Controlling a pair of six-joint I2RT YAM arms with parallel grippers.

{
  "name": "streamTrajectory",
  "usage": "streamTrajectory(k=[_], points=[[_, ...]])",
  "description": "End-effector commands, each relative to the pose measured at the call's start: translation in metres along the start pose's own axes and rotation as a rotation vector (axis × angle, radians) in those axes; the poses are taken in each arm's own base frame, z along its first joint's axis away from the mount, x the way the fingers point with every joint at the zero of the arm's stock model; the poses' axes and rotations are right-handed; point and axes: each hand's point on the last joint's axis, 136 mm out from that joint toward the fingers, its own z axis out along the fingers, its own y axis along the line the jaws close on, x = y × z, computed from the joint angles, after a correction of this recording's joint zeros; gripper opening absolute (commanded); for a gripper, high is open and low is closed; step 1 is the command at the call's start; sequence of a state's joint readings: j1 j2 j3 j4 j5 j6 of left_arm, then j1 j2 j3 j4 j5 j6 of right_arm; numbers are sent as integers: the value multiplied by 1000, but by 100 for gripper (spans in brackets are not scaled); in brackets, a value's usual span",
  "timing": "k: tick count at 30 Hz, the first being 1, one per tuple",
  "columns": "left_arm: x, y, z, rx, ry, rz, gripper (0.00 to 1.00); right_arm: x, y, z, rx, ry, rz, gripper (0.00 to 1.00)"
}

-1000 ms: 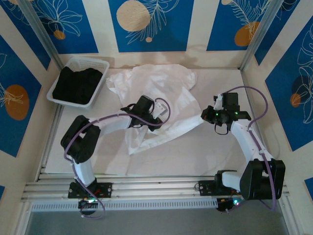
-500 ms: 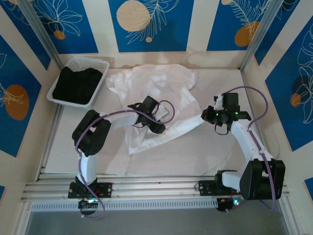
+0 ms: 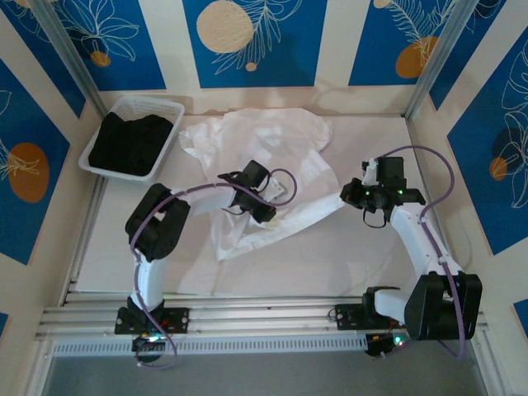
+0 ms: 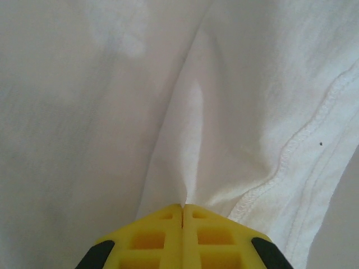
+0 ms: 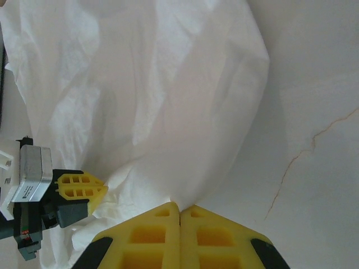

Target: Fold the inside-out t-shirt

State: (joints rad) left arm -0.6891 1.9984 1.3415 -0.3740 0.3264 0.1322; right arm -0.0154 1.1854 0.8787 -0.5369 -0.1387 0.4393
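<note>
The inside-out t-shirt (image 3: 268,140) lies crumpled on the surface (image 3: 330,256), just to the right of the white basket (image 3: 172,108) that holds the black garment (image 3: 128,144). It spreads from there away from the basket, with one tail trailing toward the near edge.

Both sets of jaws are closed on the cloth. The left jaws, at the end of the left arm (image 3: 198,198), pinch a raised ridge in the middle of the shirt, with a stitched hem (image 4: 291,145) running just beside the pinch. The right jaws, on the right arm (image 3: 412,227), grip the corner of the shirt that lies farthest from the basket.

From both grips, most of the fabric lies beyond the jaws, toward the far side and back toward the basket. The line between the two pinch points runs across the shirt's near portion. The left jaws are the nearer to the basket, so pulling the two apart looks like the way to tauten that edge.

The collar and sleeves are hard to pick out among the wrinkles, and the shirt's long axis is unclear. How many layers either grip holds cannot be told, and the left arm covers part of the cloth.
</note>
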Motion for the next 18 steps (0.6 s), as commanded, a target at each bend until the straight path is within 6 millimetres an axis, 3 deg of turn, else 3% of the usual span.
streamTrajectory(k=[1, 4, 8, 9, 11, 13, 18], points=[[-26, -12, -30, 33, -97, -13, 0, 4, 0, -5, -11, 1, -9, 3], [-46, -22, -55, 55, -207, -41, 0, -6, -5, -3, 14, -25, -5, 11], [-70, -34, -83, 89, -339, -101, 0, -45, -37, -7, 110, -71, 86, 48], [-75, -36, -89, 96, -366, -119, 0, -52, -37, -10, 90, -86, 99, 63], [-82, -36, -99, 94, -400, -160, 0, -53, -20, -16, 57, -132, 17, 71], [-86, -36, -108, 89, -418, -192, 0, -37, 16, -15, -20, -167, -162, 72], [-93, -32, -129, 93, -462, -288, 0, 43, 99, -8, -240, -190, -574, 61]])
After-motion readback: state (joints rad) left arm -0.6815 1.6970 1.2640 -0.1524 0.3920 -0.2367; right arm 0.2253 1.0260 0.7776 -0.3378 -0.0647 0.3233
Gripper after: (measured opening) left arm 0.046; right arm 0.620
